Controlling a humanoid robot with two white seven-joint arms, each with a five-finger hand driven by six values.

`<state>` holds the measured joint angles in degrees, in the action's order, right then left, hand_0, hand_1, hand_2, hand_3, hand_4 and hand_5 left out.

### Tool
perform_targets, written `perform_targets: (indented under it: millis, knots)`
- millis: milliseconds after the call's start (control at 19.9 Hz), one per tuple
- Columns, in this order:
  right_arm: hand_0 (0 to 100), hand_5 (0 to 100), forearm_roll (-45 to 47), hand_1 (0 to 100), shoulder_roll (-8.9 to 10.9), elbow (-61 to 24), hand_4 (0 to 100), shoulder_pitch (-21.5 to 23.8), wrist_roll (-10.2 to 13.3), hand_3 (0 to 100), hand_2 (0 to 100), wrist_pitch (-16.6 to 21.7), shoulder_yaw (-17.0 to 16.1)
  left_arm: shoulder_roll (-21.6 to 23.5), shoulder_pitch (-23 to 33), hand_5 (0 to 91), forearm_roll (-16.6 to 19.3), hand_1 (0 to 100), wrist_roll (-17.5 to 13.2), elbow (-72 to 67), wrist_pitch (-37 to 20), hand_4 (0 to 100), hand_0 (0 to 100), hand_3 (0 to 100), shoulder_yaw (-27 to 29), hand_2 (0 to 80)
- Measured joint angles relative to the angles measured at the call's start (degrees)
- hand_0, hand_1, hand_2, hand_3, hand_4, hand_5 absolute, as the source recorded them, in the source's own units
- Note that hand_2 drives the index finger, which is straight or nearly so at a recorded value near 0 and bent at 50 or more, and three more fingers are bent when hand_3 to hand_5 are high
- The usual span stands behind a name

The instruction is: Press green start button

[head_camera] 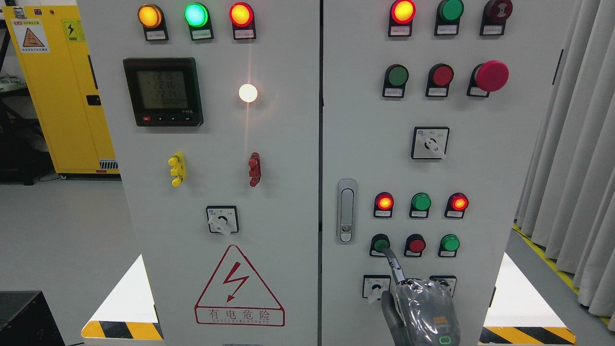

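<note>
Right hand rises from bottom edge, right of middle, at cabinet front. Index finger extended, tip touching green button, low on right door beside red button; other fingers curled, holding nothing.
</note>
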<state>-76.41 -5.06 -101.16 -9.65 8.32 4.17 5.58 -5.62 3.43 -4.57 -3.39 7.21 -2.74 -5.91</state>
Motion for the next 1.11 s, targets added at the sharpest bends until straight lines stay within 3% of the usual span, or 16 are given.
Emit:
perform_targets:
  millis: [302,503,604,654,704,855,906,1006,1107]
  knots:
    - [78,100,6.84,93,-0.44,-3.09,100,2.57,0.22,100,3,0.46,1.42,0.00,0.00,0.0,0.00,56,0.00,0.00,0.00,0,12,0,-0.01,0.0]
    - [84,100,14.49,93,-0.87,-4.73,96,3.58,0.36,86,7,0.98,2.59,0.00,0.00,0.0,0.00,56,0.01,0.00,0.00,0,12,0,-0.01,0.0]
    - [78,81,19.76,89,-1.03,-5.56,71,4.18,0.40,59,7,1.37,3.26,0.00,0.00,0.0,0.01,56,0.01,0.00,0.00,0,12,0,0.00,0.0]
    - [79,54,22.51,86,-1.12,-6.02,45,4.66,0.43,40,6,1.53,3.65,0.00,0.00,0.0,0.01,56,0.01,0.00,0.00,0,12,0,-0.01,0.0]
    - [79,36,25.90,85,-1.19,-6.54,31,5.41,0.53,28,2,1.67,4.04,0.00,0.00,0.0,0.01,56,0.01,0.00,0.00,0,12,0,-0.01,0.0]
    - [80,15,34.58,84,-1.35,-7.78,13,7.18,0.57,10,0,1.79,4.96,0.00,0.00,0.0,0.01,56,0.01,0.00,0.00,0,12,0,-0.01,0.0]
    - [80,15,37.23,84,-1.38,-8.17,13,7.55,0.45,10,0,1.97,5.21,0.00,0.00,0.0,0.01,56,0.02,0.00,0.00,0,12,0,-0.01,0.0]
    - [86,4,41.75,81,-1.48,-8.80,2,8.35,0.28,0,0,2.83,5.63,0.00,0.00,0.0,0.01,56,0.03,0.00,0.00,0,12,0,-0.01,0.0]
    - [86,0,45.57,80,-1.54,-9.27,0,9.46,0.16,0,0,3.73,5.99,0.00,0.00,0.0,0.01,56,0.04,0.00,0.00,0,12,0,0.00,0.0]
